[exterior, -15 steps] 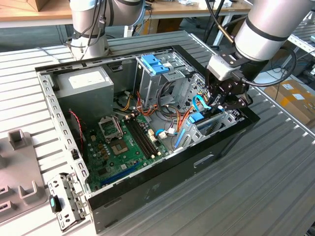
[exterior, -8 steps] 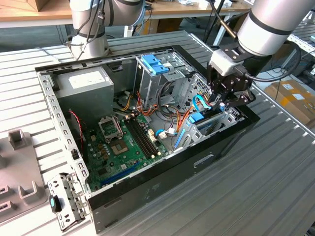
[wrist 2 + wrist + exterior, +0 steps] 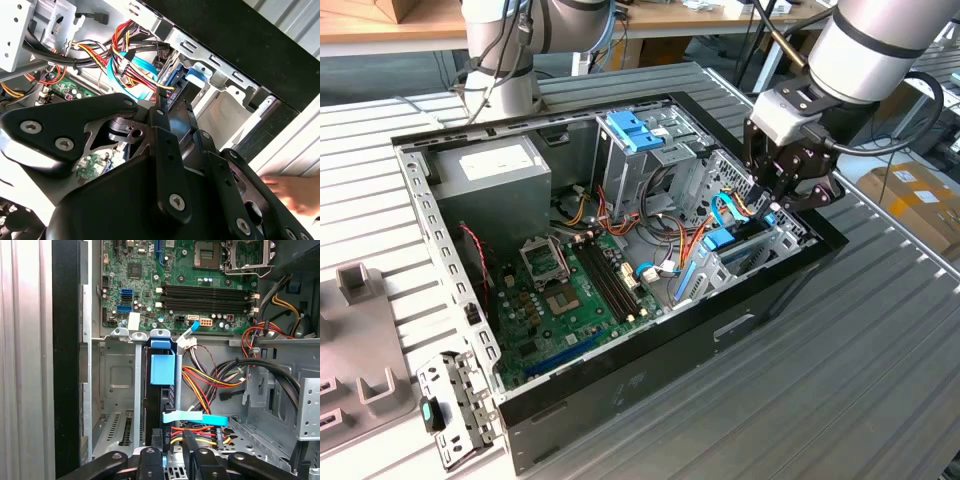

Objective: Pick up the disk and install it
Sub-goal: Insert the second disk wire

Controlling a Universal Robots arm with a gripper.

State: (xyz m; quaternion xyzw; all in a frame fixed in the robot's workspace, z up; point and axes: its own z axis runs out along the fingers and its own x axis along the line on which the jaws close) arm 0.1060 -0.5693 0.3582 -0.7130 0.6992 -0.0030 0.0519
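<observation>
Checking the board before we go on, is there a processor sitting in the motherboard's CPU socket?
No, in the exterior view the CPU socket on the green motherboard is an open metal frame with nothing seated in it.

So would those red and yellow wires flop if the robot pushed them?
Probably yes. The red and yellow wires hang in loose curves, so they look bendy and should give way to a push. They are thin, so they are likely light. Their ends stay tucked inside the computer case, so they would probably swing rather than slide away.
</observation>
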